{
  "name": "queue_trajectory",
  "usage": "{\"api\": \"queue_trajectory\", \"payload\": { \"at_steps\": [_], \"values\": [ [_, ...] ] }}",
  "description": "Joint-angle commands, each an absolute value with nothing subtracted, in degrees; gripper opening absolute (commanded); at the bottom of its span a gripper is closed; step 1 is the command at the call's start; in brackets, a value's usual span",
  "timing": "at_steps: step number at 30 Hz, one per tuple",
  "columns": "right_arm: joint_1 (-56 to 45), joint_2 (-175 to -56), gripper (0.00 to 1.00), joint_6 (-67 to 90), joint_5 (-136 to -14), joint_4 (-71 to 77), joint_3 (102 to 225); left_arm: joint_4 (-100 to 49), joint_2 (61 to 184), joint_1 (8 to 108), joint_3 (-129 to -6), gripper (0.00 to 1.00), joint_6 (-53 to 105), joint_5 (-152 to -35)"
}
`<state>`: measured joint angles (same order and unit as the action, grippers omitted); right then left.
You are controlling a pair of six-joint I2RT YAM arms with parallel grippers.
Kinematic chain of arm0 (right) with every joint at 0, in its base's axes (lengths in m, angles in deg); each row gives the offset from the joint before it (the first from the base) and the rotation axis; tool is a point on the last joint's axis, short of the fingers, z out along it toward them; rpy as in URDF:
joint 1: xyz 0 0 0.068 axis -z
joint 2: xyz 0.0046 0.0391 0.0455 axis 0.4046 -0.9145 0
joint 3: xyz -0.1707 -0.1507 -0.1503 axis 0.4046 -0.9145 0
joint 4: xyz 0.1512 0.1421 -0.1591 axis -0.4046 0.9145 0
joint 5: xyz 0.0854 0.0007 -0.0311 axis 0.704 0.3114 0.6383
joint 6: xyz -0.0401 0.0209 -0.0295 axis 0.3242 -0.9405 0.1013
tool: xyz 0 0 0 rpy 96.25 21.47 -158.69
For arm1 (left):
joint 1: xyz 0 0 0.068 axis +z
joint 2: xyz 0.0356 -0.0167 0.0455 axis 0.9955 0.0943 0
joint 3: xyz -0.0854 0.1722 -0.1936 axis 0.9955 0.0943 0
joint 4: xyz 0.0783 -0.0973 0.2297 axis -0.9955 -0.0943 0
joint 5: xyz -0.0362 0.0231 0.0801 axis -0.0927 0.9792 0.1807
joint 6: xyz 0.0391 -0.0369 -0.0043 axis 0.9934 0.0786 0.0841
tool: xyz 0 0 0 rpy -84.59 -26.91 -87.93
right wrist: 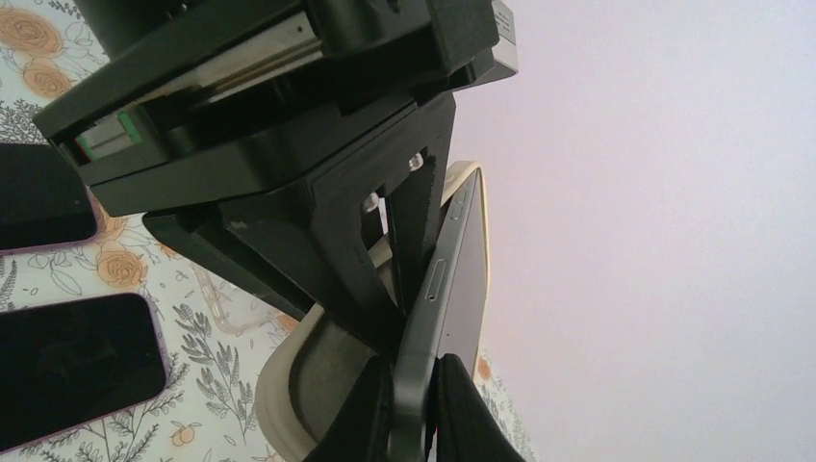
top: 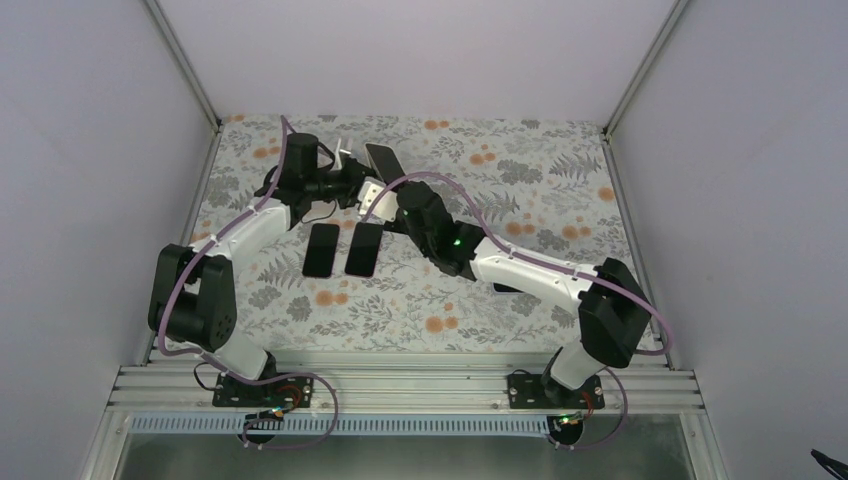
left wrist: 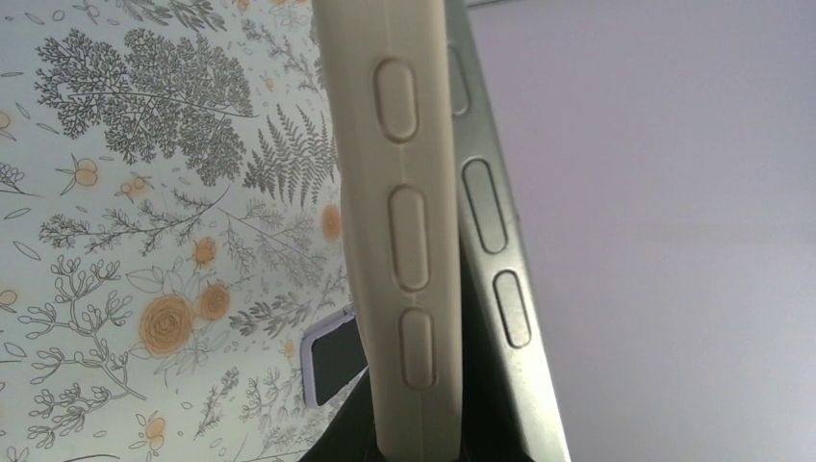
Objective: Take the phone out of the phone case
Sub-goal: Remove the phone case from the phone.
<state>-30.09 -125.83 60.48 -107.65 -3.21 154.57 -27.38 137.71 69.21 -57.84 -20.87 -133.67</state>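
Up at the far middle of the table (top: 480, 290), both arms meet in the air, and that's where your action is. Your left gripper (top: 355, 185) is clamped on the side wall of the case (left wrist: 404, 231), one finger outside it, the other seemingly tucked into the gap behind. Your right gripper (right wrist: 419, 414) is pinched tight on the edge of the phone (right wrist: 452, 289), right at the phone's near end.

Now look at the wedge! In the left wrist view, case and phone run side by side, button rows almost parallel, touching at one end and spreading apart at the other. The right wrist view tells you which end: the end by your right fingers is clear of the case, while the far end sits under the case's rim.

So the phone's long axis points straight away from your right gripper, and the far corner looks like the only part holding. I'd judge the release lies back along that axis, towards the right arm, with the left holding the case firm. Two spare phones (top: 321, 249) lie flat below, well apart from all this.
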Motion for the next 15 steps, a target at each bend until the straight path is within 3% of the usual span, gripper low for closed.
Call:
{"api": "queue_trajectory", "payload": {
  "at_steps": [1, 15],
  "values": [
    [-27.91, -121.79, 0.04, 57.46, -111.96, -1.76, 159.36, -30.07, 137.76, 71.36, -57.99, 0.02, -15.37, -130.26],
    [-23.38, -120.85, 0.04, 46.10, -101.79, 11.44, 170.25, -35.54, 137.08, 74.46, -57.08, 0.02, -11.48, -121.73]
  ]
}}
